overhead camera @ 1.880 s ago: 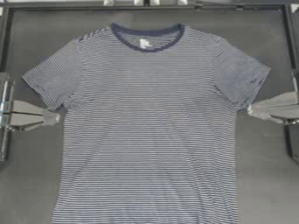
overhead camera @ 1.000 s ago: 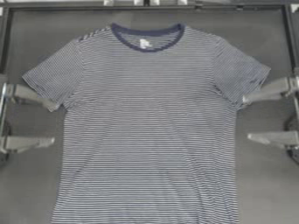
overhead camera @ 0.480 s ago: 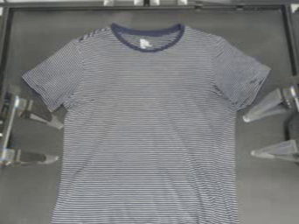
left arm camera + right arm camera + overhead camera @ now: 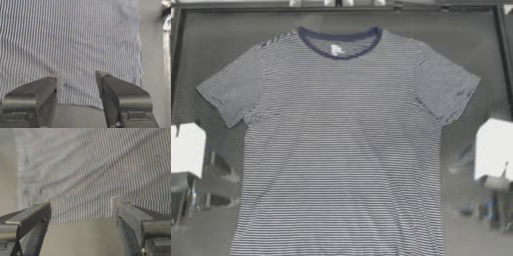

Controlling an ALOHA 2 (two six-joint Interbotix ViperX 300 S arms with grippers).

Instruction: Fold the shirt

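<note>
Top view gives me the striped T-shirt [image 4: 341, 145] lying flat and face up mid-table, navy collar [image 4: 339, 45] toward the far edge, both sleeves spread. I have bare table [image 4: 465, 165] down each side of it. My left gripper [image 4: 78, 82] hangs at its left side edge, jaws apart; my right gripper [image 4: 81, 208] hangs at the opposite edge, jaws wide apart.
</note>
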